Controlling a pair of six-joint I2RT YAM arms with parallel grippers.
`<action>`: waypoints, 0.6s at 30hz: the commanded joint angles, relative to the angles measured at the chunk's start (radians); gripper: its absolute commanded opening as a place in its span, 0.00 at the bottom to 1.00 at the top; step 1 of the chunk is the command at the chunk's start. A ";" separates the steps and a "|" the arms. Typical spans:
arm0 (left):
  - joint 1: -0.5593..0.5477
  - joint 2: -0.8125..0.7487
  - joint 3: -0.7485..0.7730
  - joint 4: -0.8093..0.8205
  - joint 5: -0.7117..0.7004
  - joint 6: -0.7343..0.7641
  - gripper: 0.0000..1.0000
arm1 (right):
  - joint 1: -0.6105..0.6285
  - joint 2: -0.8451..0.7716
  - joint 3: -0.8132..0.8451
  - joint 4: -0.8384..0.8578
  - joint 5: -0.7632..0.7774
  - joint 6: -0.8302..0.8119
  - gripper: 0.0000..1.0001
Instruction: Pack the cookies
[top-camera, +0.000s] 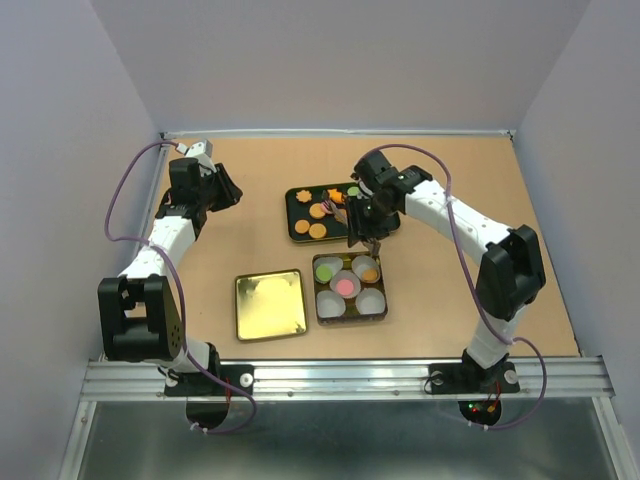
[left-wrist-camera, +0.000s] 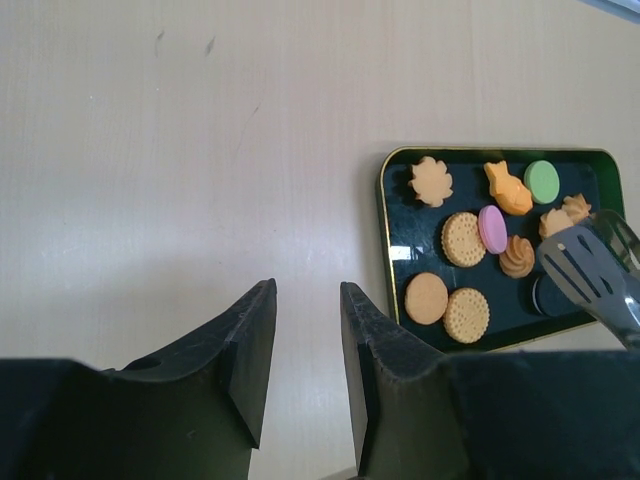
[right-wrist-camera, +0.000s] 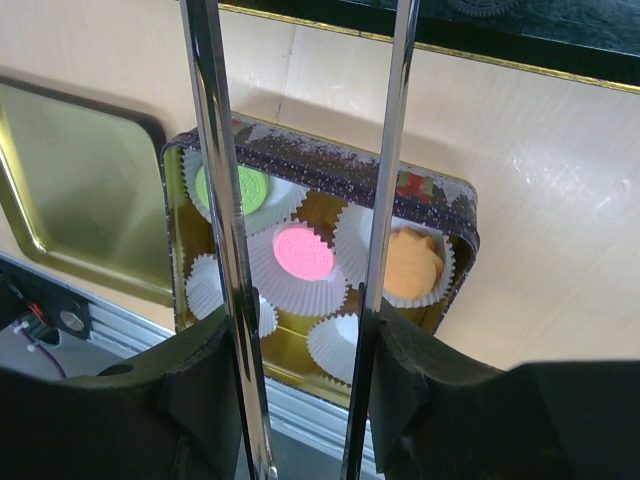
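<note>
Several orange cookies, a pink one (left-wrist-camera: 491, 228) and a green one (left-wrist-camera: 542, 181) lie on the black tray (left-wrist-camera: 400, 240). The open tin (right-wrist-camera: 330, 160) holds white paper cups. Three of them carry a green cookie (right-wrist-camera: 240, 187), a pink cookie (right-wrist-camera: 303, 252) and an orange cookie (right-wrist-camera: 412, 262). My right gripper (right-wrist-camera: 300, 340) is shut on metal tongs (right-wrist-camera: 215, 200), hovering between tray and tin (top-camera: 318, 318). The slotted tongs tip (left-wrist-camera: 585, 275) reaches over the tray's middle with nothing in it. My left gripper (left-wrist-camera: 307, 290) stands open over bare table, left of the tray.
The gold lid (top-camera: 270, 304) lies flat to the left of the tin. The black tray (top-camera: 296, 236) sits just behind the tin. Grey walls close in the table on three sides. A metal rail (top-camera: 340, 378) runs along the near edge.
</note>
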 joint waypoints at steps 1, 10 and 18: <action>-0.004 -0.037 0.009 0.020 0.026 -0.005 0.43 | -0.002 0.045 0.078 0.005 -0.035 -0.043 0.49; -0.004 -0.034 0.010 0.023 0.038 -0.008 0.43 | -0.010 0.125 0.099 0.019 -0.051 -0.044 0.48; -0.004 -0.029 0.009 0.023 0.044 -0.009 0.42 | -0.016 0.174 0.124 0.025 -0.051 -0.047 0.48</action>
